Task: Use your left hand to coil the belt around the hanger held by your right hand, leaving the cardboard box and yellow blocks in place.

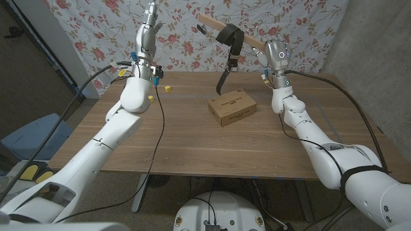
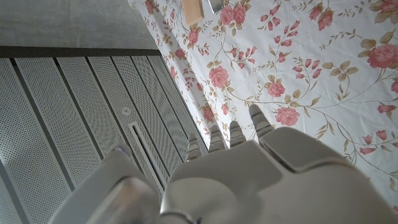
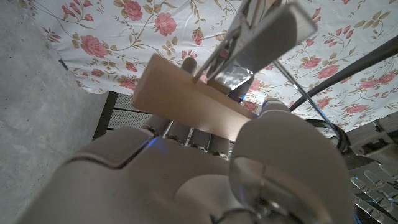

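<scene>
Head view, right hand (image 1: 275, 54) grips hanger (image 1: 247, 37), belt (image 1: 231, 48) draped, left hand (image 1: 149, 25) empty, fingers loosely apart

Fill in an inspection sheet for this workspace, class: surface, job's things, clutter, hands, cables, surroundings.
Surface: wooden table.
Job's things: black belt coiled around the wooden hanger, its end dangling; cardboard box and yellow blocks on the table.
Clutter: nothing seen.
Hands: right hand holds the hanger aloft; left hand raised, holding nothing.
Cables: black cable hangs along the left arm.
Surroundings: floral curtain behind.
</scene>
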